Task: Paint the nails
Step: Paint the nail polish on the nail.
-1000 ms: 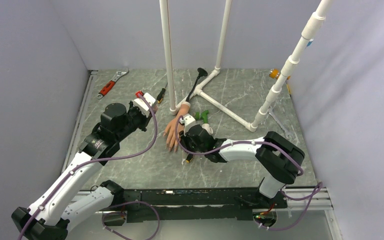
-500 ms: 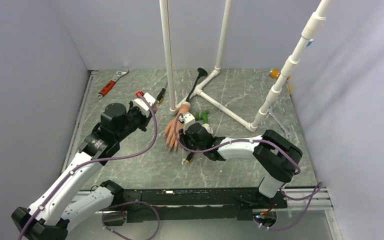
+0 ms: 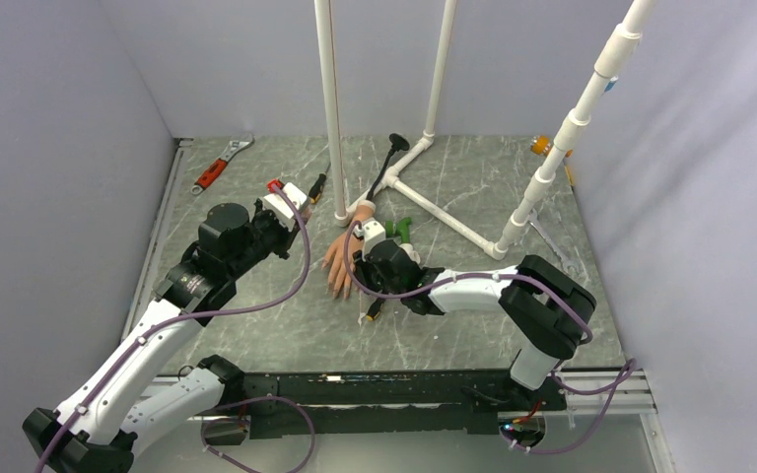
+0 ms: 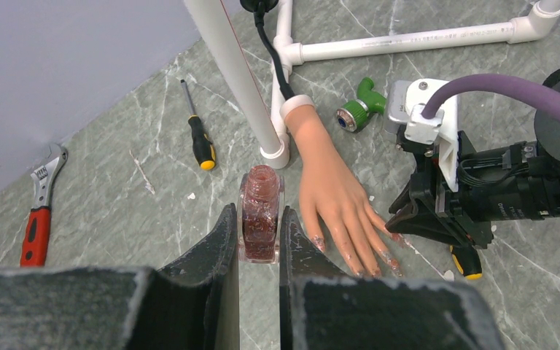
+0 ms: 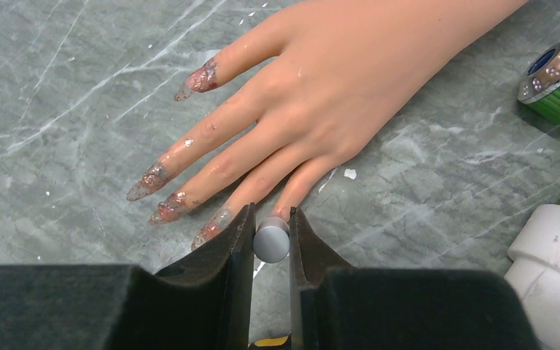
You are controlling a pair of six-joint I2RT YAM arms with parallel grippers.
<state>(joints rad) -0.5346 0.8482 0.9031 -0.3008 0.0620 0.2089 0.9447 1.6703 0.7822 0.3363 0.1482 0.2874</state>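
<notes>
A peach mannequin hand (image 3: 339, 254) lies palm down on the table, fingers toward the near edge. Its nails (image 5: 198, 77) are long and smeared with glittery reddish polish on the thumb and three fingers (image 5: 150, 180). The little finger's tip is hidden behind my right gripper (image 5: 271, 219), which is shut on a round grey brush cap (image 5: 271, 242) right at that fingertip. My left gripper (image 4: 258, 220) is shut on an uncapped bottle of dark red glitter polish (image 4: 261, 208), held upright just left of the hand (image 4: 332, 191).
White PVC pipes (image 3: 331, 108) stand behind the hand, with a floor frame (image 3: 448, 219). A green fitting (image 4: 357, 108) lies by the wrist. A yellow-and-black screwdriver (image 4: 201, 140), a red-handled wrench (image 4: 38, 211) and a yellow-tipped tool (image 3: 371, 313) lie nearby.
My right gripper has crept slightly toward the far edge along the hand. The left arm and the bottle have stayed put.
</notes>
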